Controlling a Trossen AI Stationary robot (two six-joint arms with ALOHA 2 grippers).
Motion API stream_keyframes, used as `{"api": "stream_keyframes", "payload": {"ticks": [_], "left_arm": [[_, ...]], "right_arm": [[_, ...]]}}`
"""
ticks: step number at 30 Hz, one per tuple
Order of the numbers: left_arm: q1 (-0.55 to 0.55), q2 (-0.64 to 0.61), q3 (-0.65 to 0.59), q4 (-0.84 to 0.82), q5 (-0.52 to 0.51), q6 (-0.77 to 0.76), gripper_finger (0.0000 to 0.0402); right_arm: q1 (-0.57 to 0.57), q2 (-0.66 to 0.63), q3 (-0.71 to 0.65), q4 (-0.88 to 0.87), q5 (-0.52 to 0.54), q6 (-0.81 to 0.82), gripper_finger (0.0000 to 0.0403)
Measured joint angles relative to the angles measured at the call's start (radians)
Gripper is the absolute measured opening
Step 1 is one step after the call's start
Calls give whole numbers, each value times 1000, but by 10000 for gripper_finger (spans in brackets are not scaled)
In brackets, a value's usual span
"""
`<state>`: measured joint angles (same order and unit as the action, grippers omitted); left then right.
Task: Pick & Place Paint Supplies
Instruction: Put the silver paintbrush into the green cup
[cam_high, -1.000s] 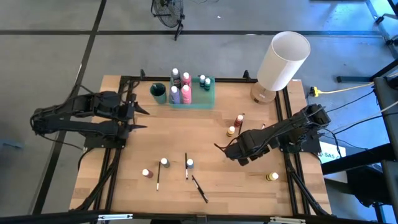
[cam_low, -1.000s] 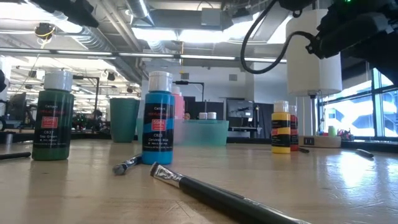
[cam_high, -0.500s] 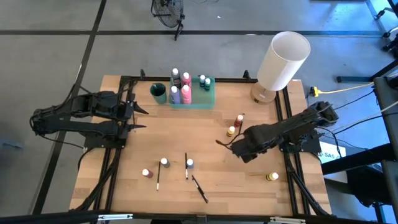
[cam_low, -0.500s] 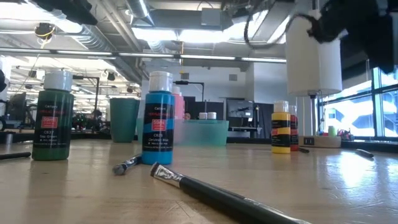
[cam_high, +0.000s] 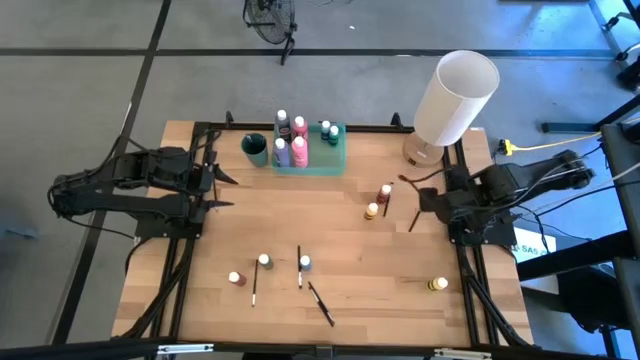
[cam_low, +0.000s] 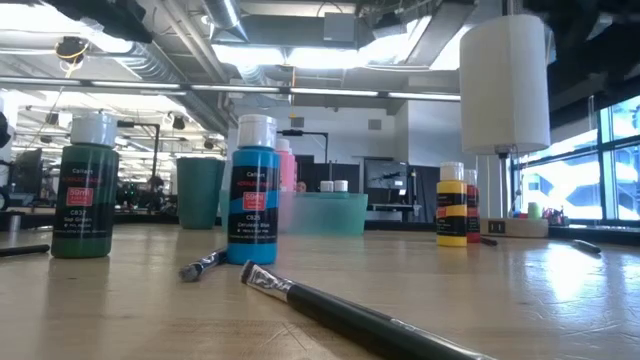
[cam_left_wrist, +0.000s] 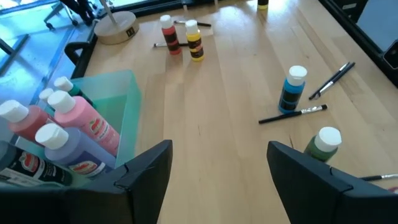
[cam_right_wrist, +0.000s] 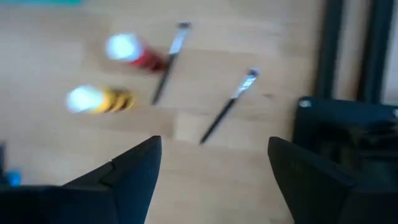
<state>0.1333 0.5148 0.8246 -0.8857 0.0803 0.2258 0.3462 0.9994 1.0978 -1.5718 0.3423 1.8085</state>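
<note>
Loose paint bottles stand upright on the table: red (cam_high: 385, 192) and yellow (cam_high: 372, 211) at mid right, another yellow (cam_high: 438, 285) near the right front, and green (cam_high: 264, 262), blue (cam_high: 305, 264) and red (cam_high: 236, 279) near the front. Thin dark brushes lie flat at the front (cam_high: 320, 303) and beside the red bottle (cam_right_wrist: 168, 62); one more brush (cam_high: 413, 219) lies just in front of my right gripper (cam_high: 412, 190), which is open and holds nothing at the right edge. My left gripper (cam_high: 228, 190) waits open at the left side.
A translucent green tray (cam_high: 335, 150) with several bottles stands at the far middle, a dark green cup (cam_high: 255, 149) to its left. A big white lamp (cam_high: 455, 100) stands at the far right corner. Bare wood lies between the two arms.
My right gripper has drawn back from the table's middle toward the right edge and a little toward the far edge, and its fingers stand wider apart than before. The bottles and the front brushes have stayed where they were.
</note>
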Motion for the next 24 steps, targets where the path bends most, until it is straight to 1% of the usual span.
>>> {"api": "stream_keyframes", "payload": {"ticks": [3,6,9,12,15,19,21,24], "left_arm": [[0,0,0,-10,0,-2,260],[0,0,0,-9,0,-2,258],[0,0,0,-9,0,-2,258],[0,0,0,-9,0,-2,260],[0,0,0,-9,0,-2,259],[0,0,0,-8,0,-2,258],[0,0,0,-9,0,-2,260],[0,0,0,-8,0,-3,260]], "right_arm": [[-13,-63,-117,5,-48,128,298],[-15,-88,-212,43,-82,207,298],[-16,-87,-282,106,-81,244,298],[-33,-84,-345,148,-81,243,298],[-67,-84,-346,153,-83,245,298],[-137,-90,-340,202,-74,237,298],[-188,-91,-340,225,-92,222,298],[-282,-94,-340,267,-141,150,298]]}}
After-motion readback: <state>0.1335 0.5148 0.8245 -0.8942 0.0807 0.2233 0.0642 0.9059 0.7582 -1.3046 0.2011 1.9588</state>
